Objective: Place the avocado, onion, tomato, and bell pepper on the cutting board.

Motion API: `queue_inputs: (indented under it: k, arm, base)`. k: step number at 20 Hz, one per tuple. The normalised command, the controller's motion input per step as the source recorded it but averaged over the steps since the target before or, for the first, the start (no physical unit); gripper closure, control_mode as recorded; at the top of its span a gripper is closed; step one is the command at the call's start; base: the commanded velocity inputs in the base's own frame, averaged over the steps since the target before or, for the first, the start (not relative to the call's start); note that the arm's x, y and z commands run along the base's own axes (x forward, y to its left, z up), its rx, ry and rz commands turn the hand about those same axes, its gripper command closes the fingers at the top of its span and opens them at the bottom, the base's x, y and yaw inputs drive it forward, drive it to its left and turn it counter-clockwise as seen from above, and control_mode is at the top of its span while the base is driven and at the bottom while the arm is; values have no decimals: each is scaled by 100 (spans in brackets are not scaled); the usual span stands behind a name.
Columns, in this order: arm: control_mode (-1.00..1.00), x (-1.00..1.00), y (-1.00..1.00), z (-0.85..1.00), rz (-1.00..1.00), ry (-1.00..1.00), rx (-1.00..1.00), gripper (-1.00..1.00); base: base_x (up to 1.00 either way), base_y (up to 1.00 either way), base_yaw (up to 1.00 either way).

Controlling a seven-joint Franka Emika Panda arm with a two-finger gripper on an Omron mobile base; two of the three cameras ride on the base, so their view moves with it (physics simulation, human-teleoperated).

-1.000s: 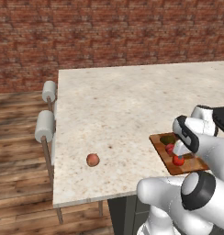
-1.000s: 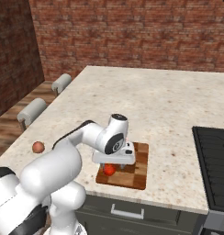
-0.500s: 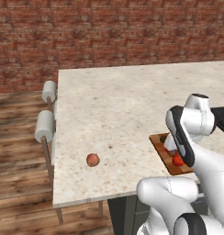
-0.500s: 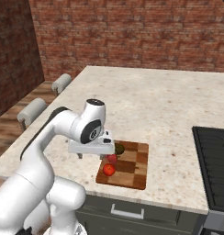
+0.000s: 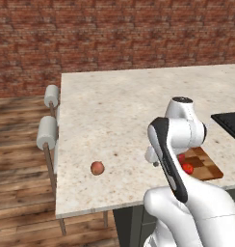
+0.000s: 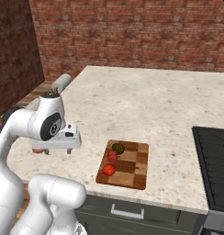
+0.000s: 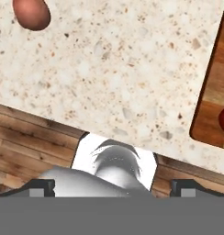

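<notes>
**Three items on the board, the onion alone on the desk**

In the right base view, the cutting board (image 6: 132, 167) is seen in the lower middle of the frame, near the front edge of the desk (image 6: 155, 105). Three things are lying on its left part: the avocado (image 6: 118, 148) at the top, the bell pepper (image 6: 112, 157) just below it, and the tomato (image 6: 109, 170) lowest. They are close together; whether they touch cannot be told.

The onion (image 5: 97, 168) is found in the lower left of the left base view, alone on the desk and near its front edge, well apart from the board. In the hand view it is cut by the upper left corner.

The pincer (image 6: 57, 150) is seen at the left of the right base view, between the board and the onion. Its fingers are spread wide apart and nothing is held between them.

By judgement, only the onion is left to be placed. Several risks can be named. The onion is round and smooth, so it may be pushed away if one finger touches it first, and it may roll off the near edge of the desk. If the fingers are closed too high on it, it may slip out. When it is set down, the three items already on the board may be knocked if the free right part is not chosen.
</notes>
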Motion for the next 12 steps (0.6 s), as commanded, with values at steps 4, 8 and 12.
queue_inputs:
  k: [4, 8, 12]
  arm:
    - [-100, 3, 83, 8, 1, 0, 0, -100]
    - [-100, 26, 74, 0, 2, 1, -4, -100]
    - [-100, 40, 70, 0, 4, 1, -5, -100]
  base:
    - [0, 0, 0]
    - [0, 0, 0]
    - [0, 0, 0]
